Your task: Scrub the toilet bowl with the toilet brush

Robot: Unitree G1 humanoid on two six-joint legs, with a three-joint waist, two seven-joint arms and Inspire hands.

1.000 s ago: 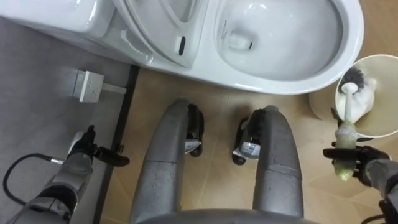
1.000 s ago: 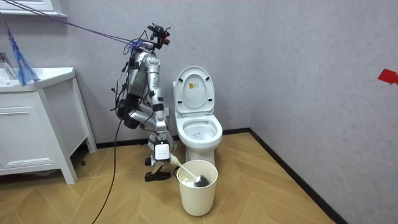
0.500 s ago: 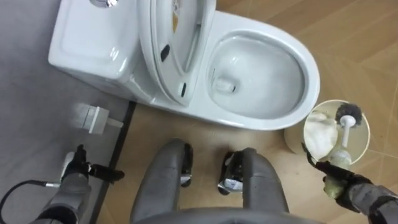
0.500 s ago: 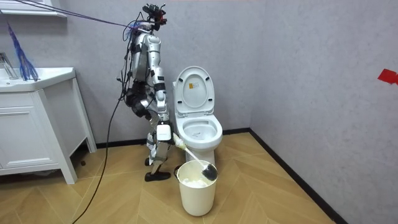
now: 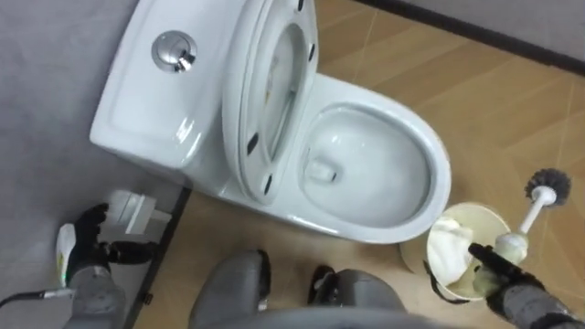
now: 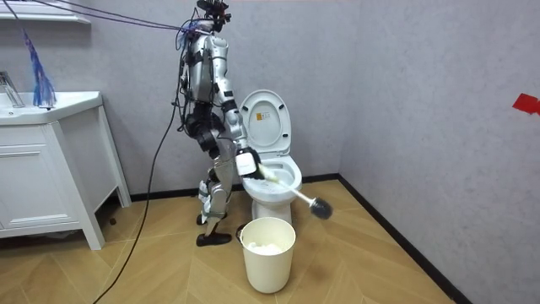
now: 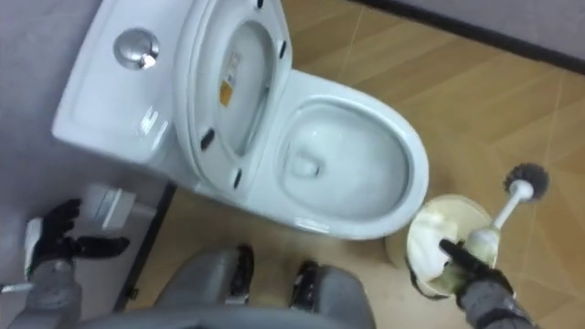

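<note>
Fingers (image 5: 483,255) of right hand (image 5: 514,285) curled round toilet brush (image 5: 533,210), wood floor (image 5: 512,100) (grey walls (image 6: 405,84))

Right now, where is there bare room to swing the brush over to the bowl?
Bare floor lies beyond the bin, between the toilet bowl rim and the dark baseboard; the brush in the right hand hangs over it. Crowded: where bowl and bin sit close.
</note>
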